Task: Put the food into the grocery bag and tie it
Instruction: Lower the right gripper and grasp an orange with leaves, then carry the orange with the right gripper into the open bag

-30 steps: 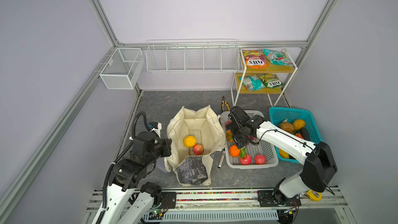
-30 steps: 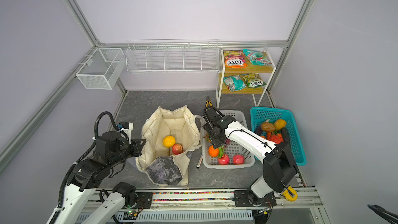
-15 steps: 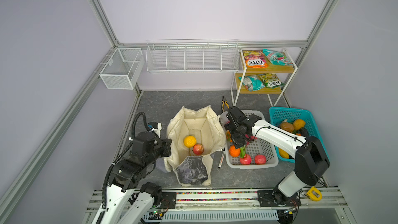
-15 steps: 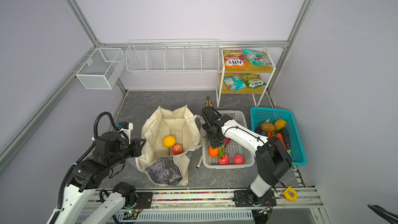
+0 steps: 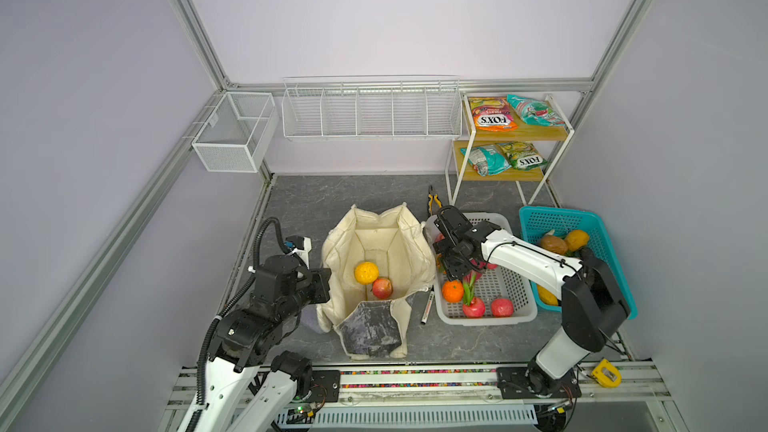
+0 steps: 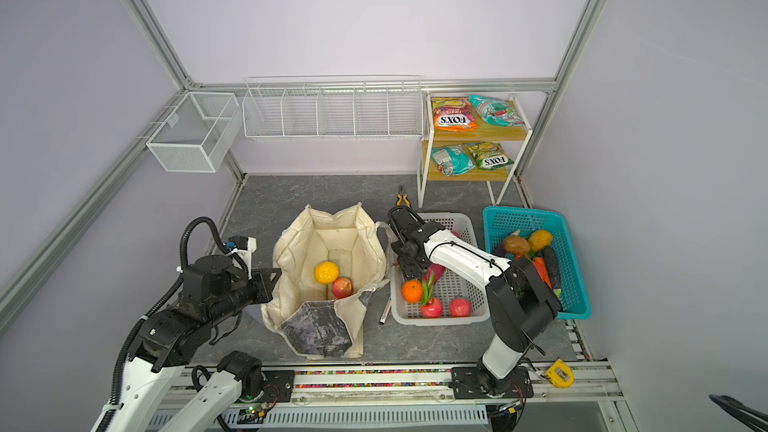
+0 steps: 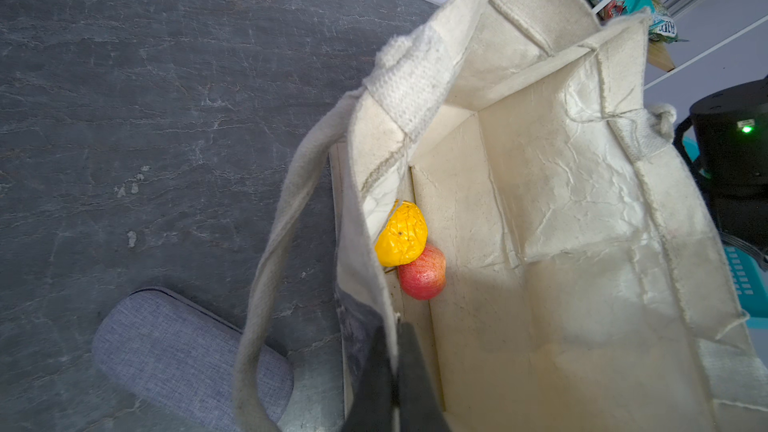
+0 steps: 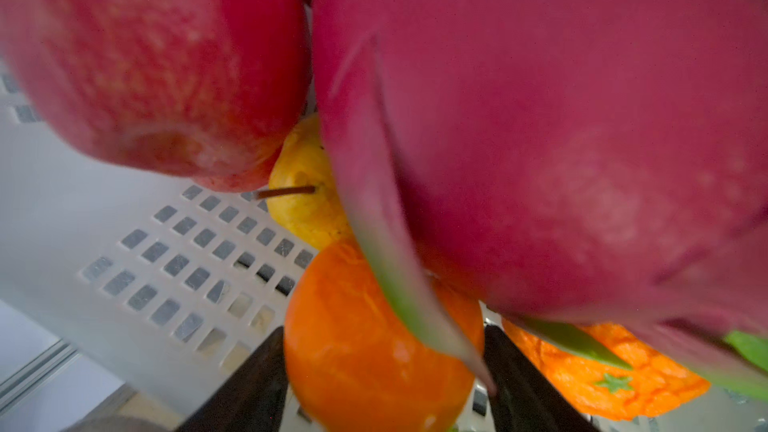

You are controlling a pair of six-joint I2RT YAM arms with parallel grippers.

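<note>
The right gripper (image 8: 384, 371) straddles a smooth orange (image 8: 374, 338) in the white basket (image 5: 517, 284), fingers (image 8: 249, 384) spread at its sides. Whether they press it, I cannot tell. The left gripper (image 7: 392, 371) pinches the grocery bag (image 7: 582, 243) at its left rim.

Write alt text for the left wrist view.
The shut left gripper pinches the rim of the open cream bag, holding it open. Inside lie a yellow citrus and a red apple, touching. A strap hangs outside over grey stone floor, beside a grey fabric pad.

Right gripper (image 8: 384, 371) fingers have narrowed around the orange (image 8: 374, 338).
</note>
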